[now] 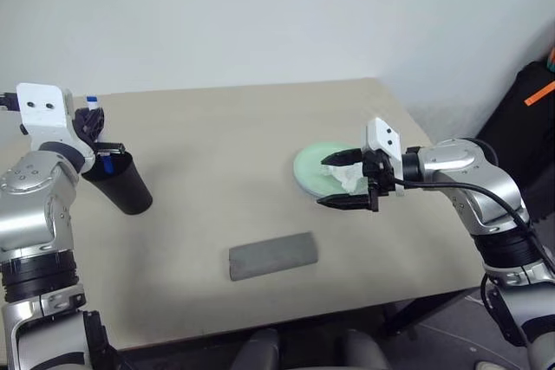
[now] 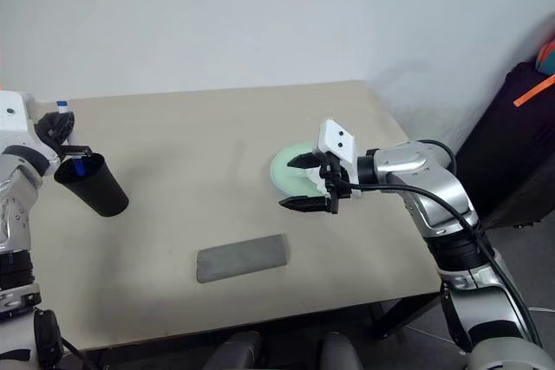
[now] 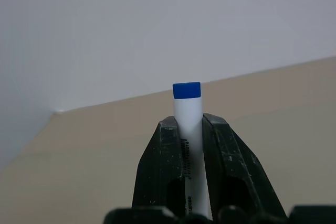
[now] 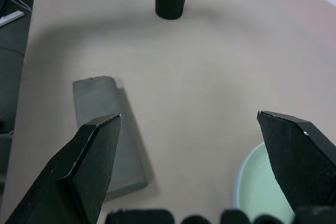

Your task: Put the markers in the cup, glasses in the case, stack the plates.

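Left claw [image 3: 189, 129] clamped on the blue-ended marker [image 3: 187, 114]; right claw [image 1: 347, 181] wide open, holding nothing.
Black cup [image 1: 121, 181] sits just below the left claw at the table's [image 1: 217, 136] left edge, the held marker's lower end showing at its rim. Mint plate [image 1: 312, 166] with a crumpled white tissue [image 1: 351, 178] lies directly behind the right claw. Grey case [image 1: 272, 255], lid down, lies below and left of the right claw, well apart from both.

Black cup [image 1: 121, 183]; blue-ended white marker [image 3: 188, 124]; grey case [image 1: 272, 256]; mint plate [image 1: 314, 165].
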### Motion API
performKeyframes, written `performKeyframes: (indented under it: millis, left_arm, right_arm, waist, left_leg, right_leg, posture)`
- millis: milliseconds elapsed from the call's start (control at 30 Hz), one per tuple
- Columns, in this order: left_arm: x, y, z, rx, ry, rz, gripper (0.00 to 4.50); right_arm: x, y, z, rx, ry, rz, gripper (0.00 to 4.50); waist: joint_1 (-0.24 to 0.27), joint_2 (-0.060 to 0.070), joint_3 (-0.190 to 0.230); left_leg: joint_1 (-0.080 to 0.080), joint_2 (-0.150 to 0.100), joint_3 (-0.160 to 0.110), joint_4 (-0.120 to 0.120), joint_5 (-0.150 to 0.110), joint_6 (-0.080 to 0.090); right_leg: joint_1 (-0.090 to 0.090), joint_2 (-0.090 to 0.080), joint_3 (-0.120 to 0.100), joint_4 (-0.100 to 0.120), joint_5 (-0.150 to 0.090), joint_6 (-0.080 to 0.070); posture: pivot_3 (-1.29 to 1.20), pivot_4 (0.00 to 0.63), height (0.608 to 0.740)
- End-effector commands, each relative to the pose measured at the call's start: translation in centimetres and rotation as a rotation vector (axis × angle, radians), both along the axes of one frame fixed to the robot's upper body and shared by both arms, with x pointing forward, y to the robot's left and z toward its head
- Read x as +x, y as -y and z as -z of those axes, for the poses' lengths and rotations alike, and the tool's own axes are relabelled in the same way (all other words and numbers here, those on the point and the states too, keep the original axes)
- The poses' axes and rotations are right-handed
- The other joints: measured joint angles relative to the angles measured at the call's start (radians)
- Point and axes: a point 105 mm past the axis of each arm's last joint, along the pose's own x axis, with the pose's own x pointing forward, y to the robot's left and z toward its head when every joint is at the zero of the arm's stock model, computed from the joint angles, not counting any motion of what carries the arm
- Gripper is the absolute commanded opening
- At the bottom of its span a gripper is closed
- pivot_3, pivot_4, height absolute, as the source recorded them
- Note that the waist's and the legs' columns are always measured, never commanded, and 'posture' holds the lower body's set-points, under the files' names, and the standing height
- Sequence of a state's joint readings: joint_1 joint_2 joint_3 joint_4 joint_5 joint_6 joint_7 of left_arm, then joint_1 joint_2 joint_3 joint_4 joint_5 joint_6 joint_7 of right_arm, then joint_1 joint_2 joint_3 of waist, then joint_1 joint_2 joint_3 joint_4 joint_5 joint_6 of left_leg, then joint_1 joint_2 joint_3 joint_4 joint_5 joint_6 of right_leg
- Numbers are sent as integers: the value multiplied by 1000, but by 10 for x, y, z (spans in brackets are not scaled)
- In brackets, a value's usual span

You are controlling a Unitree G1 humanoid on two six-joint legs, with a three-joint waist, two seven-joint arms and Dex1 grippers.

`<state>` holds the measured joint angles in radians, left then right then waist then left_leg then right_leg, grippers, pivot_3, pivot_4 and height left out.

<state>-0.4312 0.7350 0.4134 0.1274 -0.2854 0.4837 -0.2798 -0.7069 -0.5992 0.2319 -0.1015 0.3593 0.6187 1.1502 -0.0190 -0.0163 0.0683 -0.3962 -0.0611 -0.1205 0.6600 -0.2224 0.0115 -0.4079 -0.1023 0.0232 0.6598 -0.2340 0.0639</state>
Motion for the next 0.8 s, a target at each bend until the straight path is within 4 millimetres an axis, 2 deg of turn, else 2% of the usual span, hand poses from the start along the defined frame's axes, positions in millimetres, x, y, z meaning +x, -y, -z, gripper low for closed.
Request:
performKeyframes:
  millis: [33,800]
  left_arm:
    - [-4,1,-12,30,74,7,119]
    - [-1,4,30,45,105,46,119]
  right_arm:
    - [4,-1,-20,40,62,-6,4500]
    - [6,-4,-24,55,72,-7,4500]
  waist:
    - [0,0,0]
    - [0,0,0]
  left_leg:
    - [0,0,0,0,0,0]
    - [0,0,0,0,0,0]
  right_leg:
    - [0,0,0,0,1,-1]
    - [0,0,0,0,1,-2]
  posture:
    - [0,0,698]
    - [0,0,698]
